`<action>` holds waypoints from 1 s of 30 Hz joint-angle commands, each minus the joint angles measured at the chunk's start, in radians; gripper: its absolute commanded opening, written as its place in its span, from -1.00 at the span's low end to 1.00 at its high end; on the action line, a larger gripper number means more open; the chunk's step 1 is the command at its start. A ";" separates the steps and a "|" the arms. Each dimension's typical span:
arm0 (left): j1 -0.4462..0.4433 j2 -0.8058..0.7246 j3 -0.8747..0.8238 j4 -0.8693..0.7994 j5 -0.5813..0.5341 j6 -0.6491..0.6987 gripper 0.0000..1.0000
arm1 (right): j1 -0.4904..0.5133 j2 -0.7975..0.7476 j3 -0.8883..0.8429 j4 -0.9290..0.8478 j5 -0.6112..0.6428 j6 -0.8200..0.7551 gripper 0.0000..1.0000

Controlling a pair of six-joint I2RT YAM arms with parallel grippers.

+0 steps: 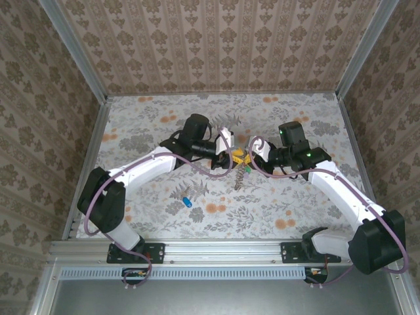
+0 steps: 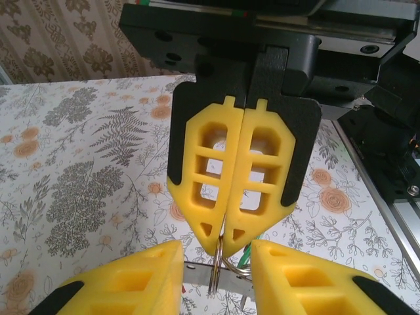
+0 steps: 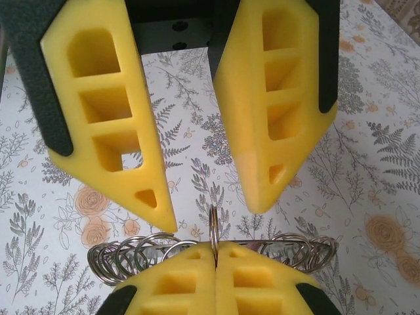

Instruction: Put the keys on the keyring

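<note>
The right fingers [image 3: 200,270] are pressed together and pinch the keyring [image 3: 214,226], which stands edge-on out of the seam between their tips in the right wrist view. The left fingers [image 2: 141,279] face them head-on and are spread, 1 on each side of the ring with open gap on both sides, touching nothing that can be made out. From above, the 2 sets of fingers meet nose to nose over the middle of the floral surface [image 1: 289,197]. A small cluster of keys [image 1: 239,157] with a green head showing hangs between them. Below that cluster a string of linked rings [image 1: 239,177] trails down toward the near edge; in the right wrist view it lies as a row of silvery loops just behind the right fingertips. A sliver of green shows beside the ring in the left wrist view. 1 blue key [image 1: 186,200] lies alone on the surface, well apart from the cluster, on the left arm's side.
</note>
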 commanded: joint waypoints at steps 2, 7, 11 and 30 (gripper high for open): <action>-0.009 0.021 0.035 -0.060 -0.002 0.044 -0.36 | 0.005 -0.026 0.039 0.018 -0.029 -0.010 -1.00; -0.011 0.025 0.048 -0.095 -0.018 0.063 -0.40 | 0.005 -0.025 0.036 0.027 -0.034 -0.007 -1.00; -0.011 0.027 0.059 -0.113 -0.021 0.075 -0.51 | 0.006 -0.025 0.036 0.028 -0.039 -0.007 -1.00; -0.003 0.011 -0.062 0.252 0.129 -0.116 -1.00 | -0.053 -0.048 -0.088 0.219 -0.145 0.084 -0.77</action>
